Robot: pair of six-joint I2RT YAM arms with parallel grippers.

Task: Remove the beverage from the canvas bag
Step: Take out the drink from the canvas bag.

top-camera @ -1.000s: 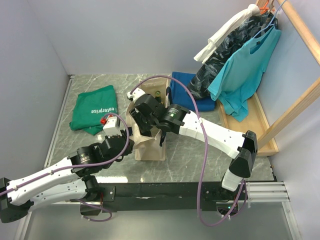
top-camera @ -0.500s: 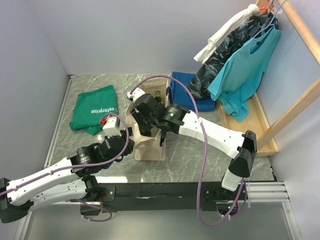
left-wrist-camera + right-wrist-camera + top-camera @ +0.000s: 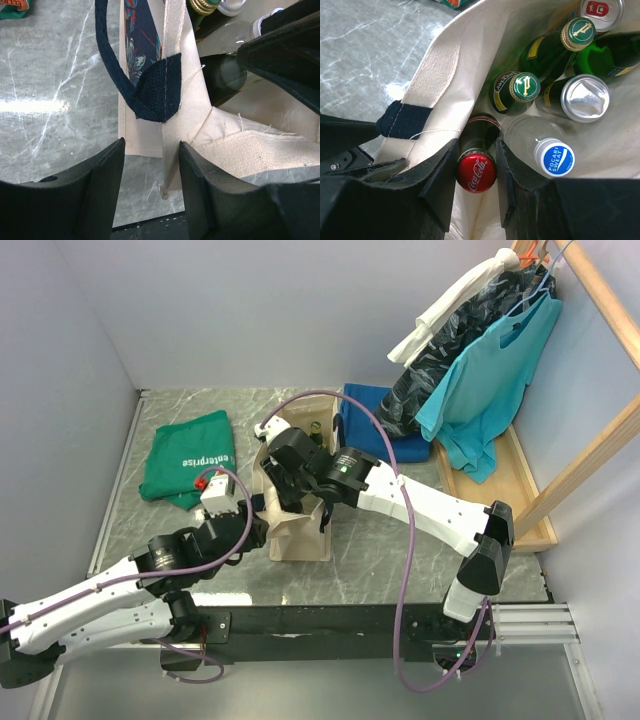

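The cream canvas bag (image 3: 300,532) with navy handles stands upright mid-table. My right gripper (image 3: 297,502) reaches down into its mouth and is shut on the neck of a glass cola bottle with a red cap (image 3: 477,172), the beverage, which is inside the bag against the near wall (image 3: 445,65). Round it stand green bottles (image 3: 524,86), a silver can (image 3: 583,97) and a clear bottle with a blue cap (image 3: 554,158). My left gripper (image 3: 151,145) is open at the bag's left rim; a seam of the bag (image 3: 170,165) hangs loose between its fingers.
A folded green T-shirt (image 3: 190,462) lies at the left. A folded blue cloth (image 3: 375,425) lies to the right of the bag. Clothes (image 3: 480,370) hang from a wooden rack (image 3: 590,455) at the right. My two arms crowd the bag from the front and the right.
My left gripper has opened and let go of the bag's edge, drawing back slightly. My right gripper has closed the last bit onto the cola bottle.
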